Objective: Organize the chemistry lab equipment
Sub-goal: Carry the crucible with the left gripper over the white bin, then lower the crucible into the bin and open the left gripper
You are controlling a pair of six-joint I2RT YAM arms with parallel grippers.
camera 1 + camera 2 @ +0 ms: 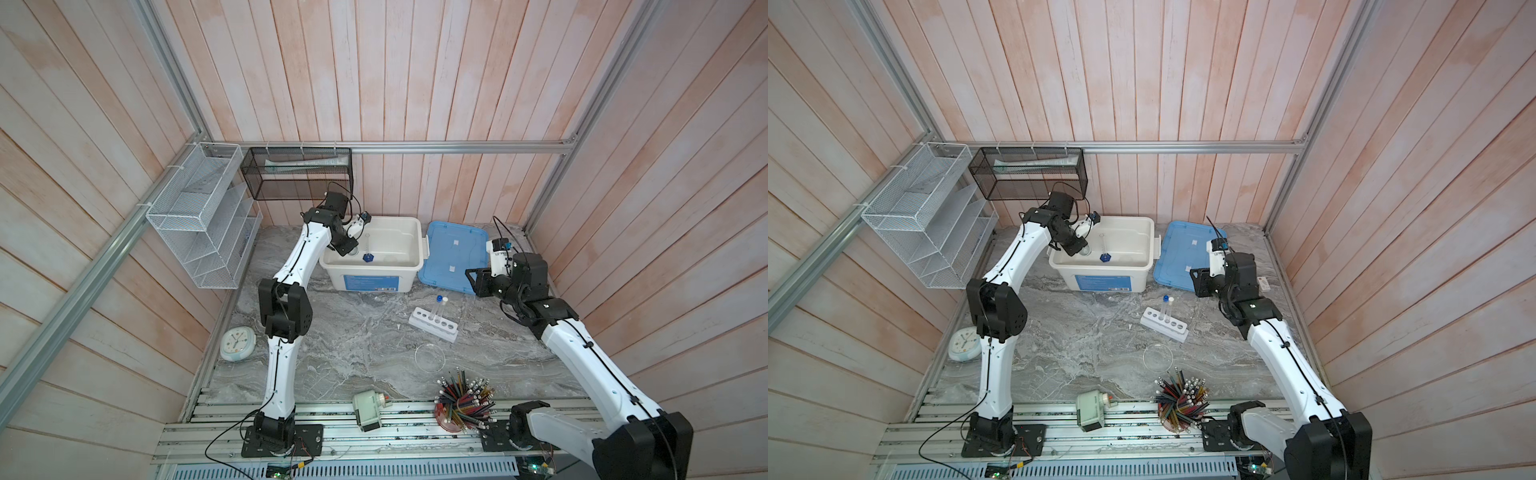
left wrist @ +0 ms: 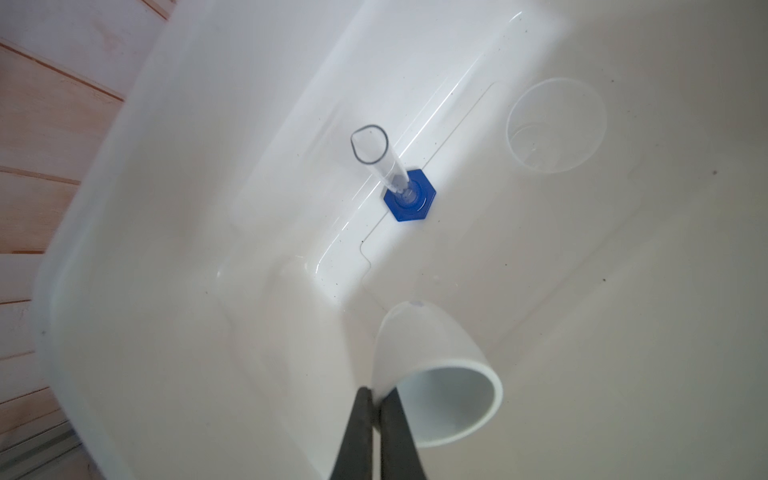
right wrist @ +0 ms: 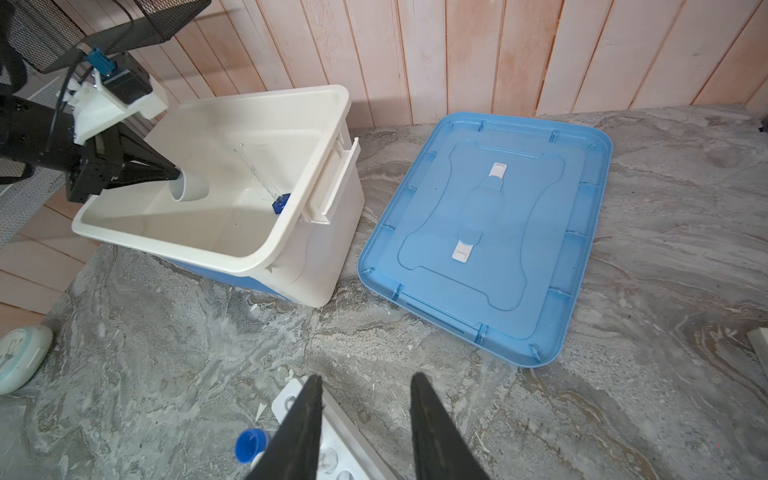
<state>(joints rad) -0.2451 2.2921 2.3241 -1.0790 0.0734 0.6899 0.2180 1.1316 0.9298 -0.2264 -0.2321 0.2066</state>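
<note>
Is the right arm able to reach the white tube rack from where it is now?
Probably yes. The right gripper hangs open near the rack, with nothing between them; the two capped tubes standing in it may crowd a grasp.

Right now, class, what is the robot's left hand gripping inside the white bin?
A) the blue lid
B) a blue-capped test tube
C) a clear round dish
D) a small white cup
D: the left hand is pinched shut on the rim of the small white cup, inside the white bin.
</note>
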